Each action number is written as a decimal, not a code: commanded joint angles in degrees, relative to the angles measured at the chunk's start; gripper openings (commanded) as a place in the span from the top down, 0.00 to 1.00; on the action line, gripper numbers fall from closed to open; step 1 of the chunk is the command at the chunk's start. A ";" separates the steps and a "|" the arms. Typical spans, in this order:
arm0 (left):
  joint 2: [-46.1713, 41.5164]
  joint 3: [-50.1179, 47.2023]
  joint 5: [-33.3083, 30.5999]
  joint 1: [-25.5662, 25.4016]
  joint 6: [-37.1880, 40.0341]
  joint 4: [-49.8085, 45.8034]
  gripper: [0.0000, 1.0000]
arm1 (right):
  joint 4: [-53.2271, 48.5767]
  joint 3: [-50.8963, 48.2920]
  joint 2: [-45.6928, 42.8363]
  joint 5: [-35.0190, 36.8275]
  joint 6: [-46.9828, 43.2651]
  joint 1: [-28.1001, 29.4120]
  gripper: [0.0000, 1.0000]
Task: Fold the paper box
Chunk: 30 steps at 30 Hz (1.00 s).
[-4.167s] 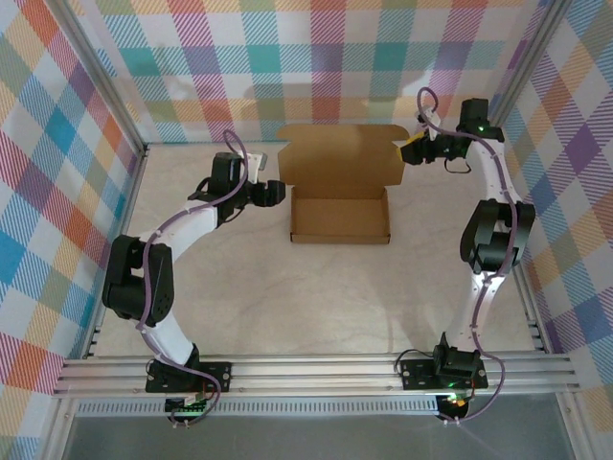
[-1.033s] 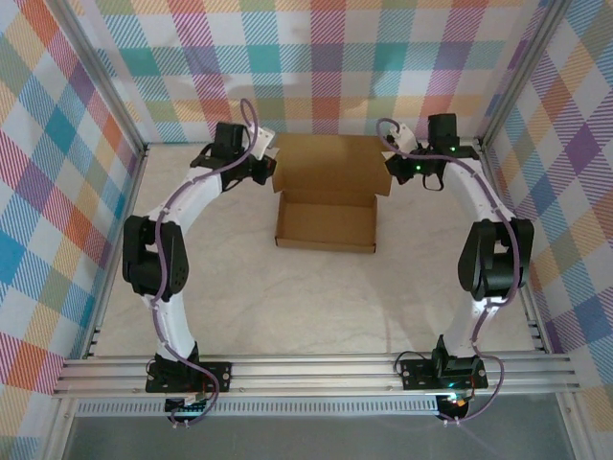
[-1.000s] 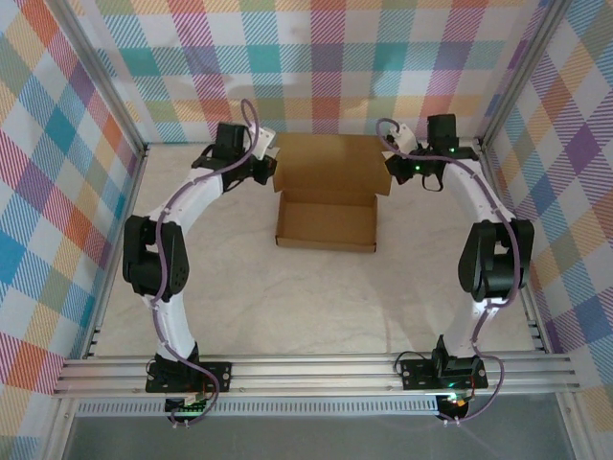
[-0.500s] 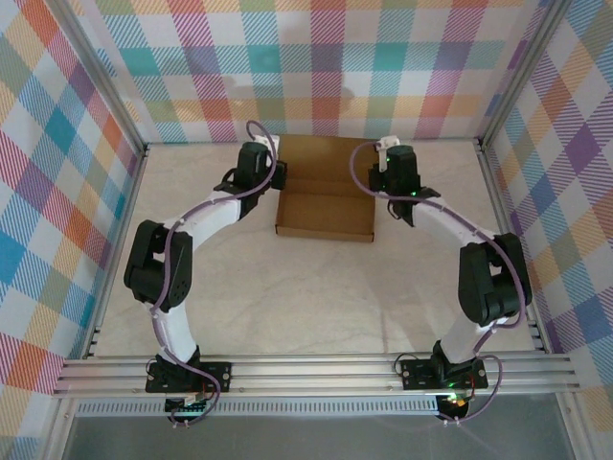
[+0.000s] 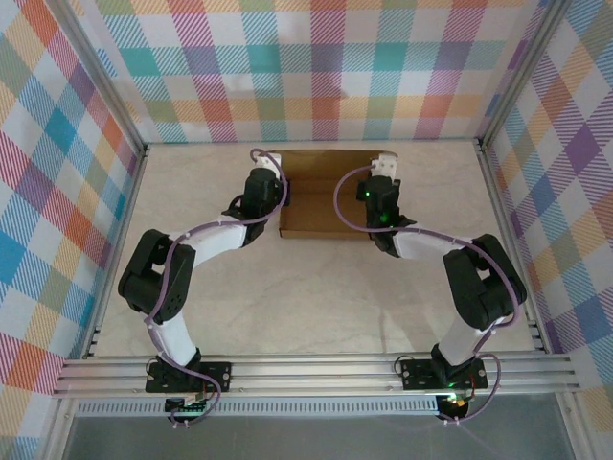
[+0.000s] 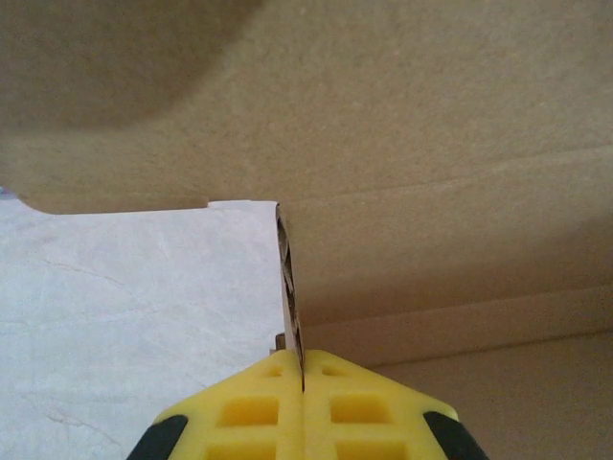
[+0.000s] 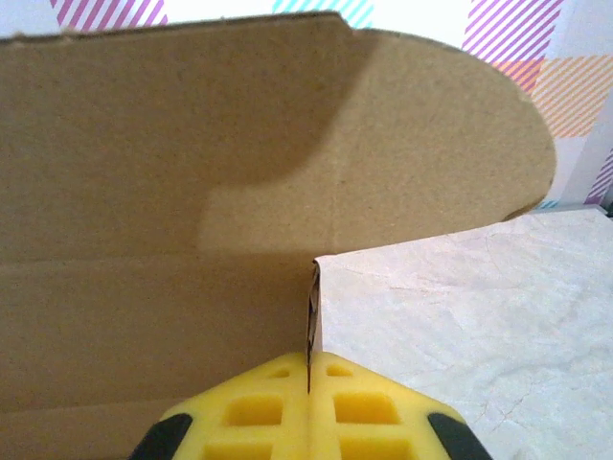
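At the short ends of the box (image 5: 321, 192), each hand clamps what looks like a side flap: the left hand (image 6: 303, 369) on the left end, the right hand (image 7: 308, 369) on the right. The box lies at the far side of the table (image 5: 316, 297), its long axis running between the hands.

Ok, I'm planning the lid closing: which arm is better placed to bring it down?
Nearly even: left gripper and right gripper each pinch a side edge of the paper box, mirrored. I'd lean right: its wrist view shows the rounded end of the lid flap.
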 commanded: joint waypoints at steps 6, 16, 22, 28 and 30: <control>-2.03 -4.58 2.65 -5.96 -3.82 6.68 1.00 | 11.41 -6.72 -0.53 -8.51 3.78 3.20 1.00; -2.30 -10.55 -1.04 -8.30 -4.26 10.20 1.00 | 18.28 -14.30 -0.53 -13.05 5.71 3.24 1.00; -2.84 -14.01 -3.62 -9.67 -4.24 11.91 1.00 | 26.53 -19.28 1.34 -15.94 6.88 3.25 1.00; -2.62 -16.88 -6.65 -10.34 -5.08 14.20 1.00 | 30.52 -21.77 3.89 -16.77 8.39 3.44 1.00; -2.28 -17.44 -7.21 -10.34 -5.48 14.65 1.00 | 31.09 -22.05 4.51 -16.55 8.49 3.43 1.00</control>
